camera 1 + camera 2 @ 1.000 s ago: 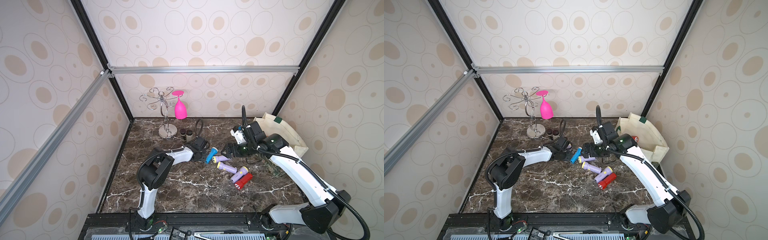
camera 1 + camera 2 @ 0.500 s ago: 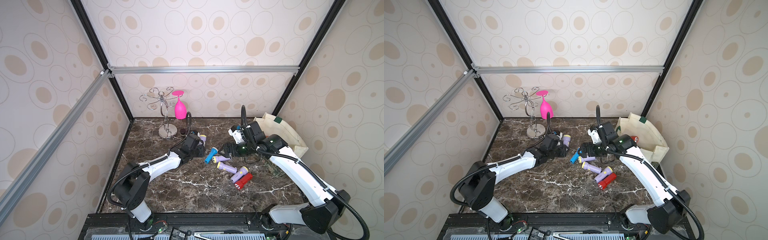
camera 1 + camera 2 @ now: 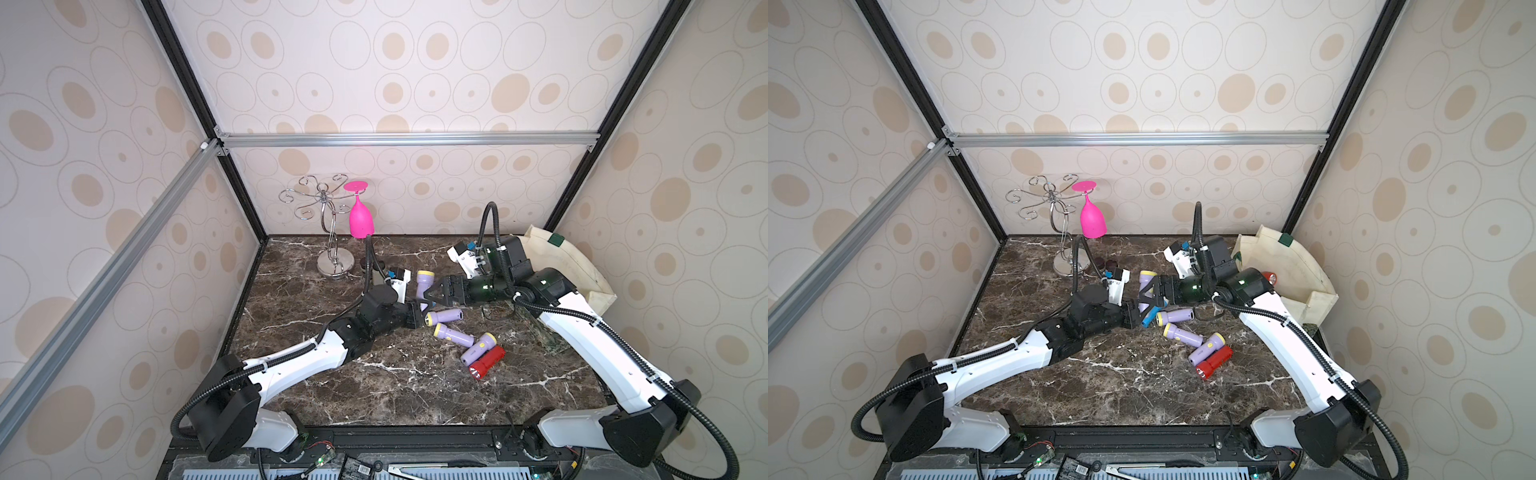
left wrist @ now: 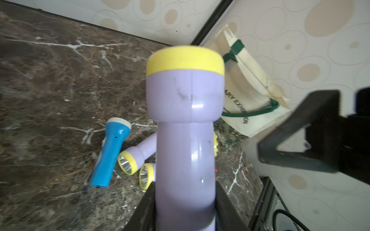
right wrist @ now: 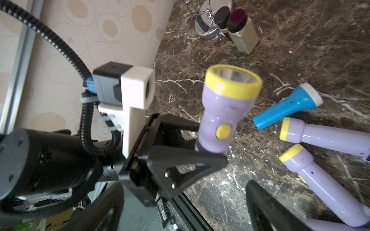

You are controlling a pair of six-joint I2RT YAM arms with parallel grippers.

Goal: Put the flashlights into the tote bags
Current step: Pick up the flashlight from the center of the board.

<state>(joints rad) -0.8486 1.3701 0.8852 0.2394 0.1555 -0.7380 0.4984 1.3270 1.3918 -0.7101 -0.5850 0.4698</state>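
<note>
The dark marble tabletop (image 3: 386, 399) spreads beneath both tools. The cream tote bag (image 3: 1289, 266) with dark green straps sits behind the right tool, past its wrist, mouth gaping, with a red flashlight (image 3: 1268, 277) showing inside. Seen from the left tool, the bag is ahead and off to one side. A wire glass rack (image 3: 328, 232) with a pink glass (image 3: 360, 218) hung upside down stands beyond the left tool, on the side away from the bag.

The left tool (image 3: 419, 312) is clamped on the tail of a lilac flashlight (image 3: 424, 281), which is lifted clear of the tabletop with its yellow-ringed head pointing away from the tool. The right tool (image 3: 429, 293) faces it with jaws spread wide, its tips just beside the held barrel — whether they touch it I cannot tell. In the left wrist view one of its fingers (image 4: 312, 112) stands apart from the flashlight.

Below the two tools the rest lie flat: a blue flashlight (image 4: 109, 152) is almost under the left tool's tips; three loose lilac flashlights (image 3: 444, 316) lie just past it on the near side; and a second red flashlight (image 3: 487, 363) touches the nearest lilac one. Two dark-capped jars (image 5: 238, 28) stand by the rack's base, beyond the left tool.
</note>
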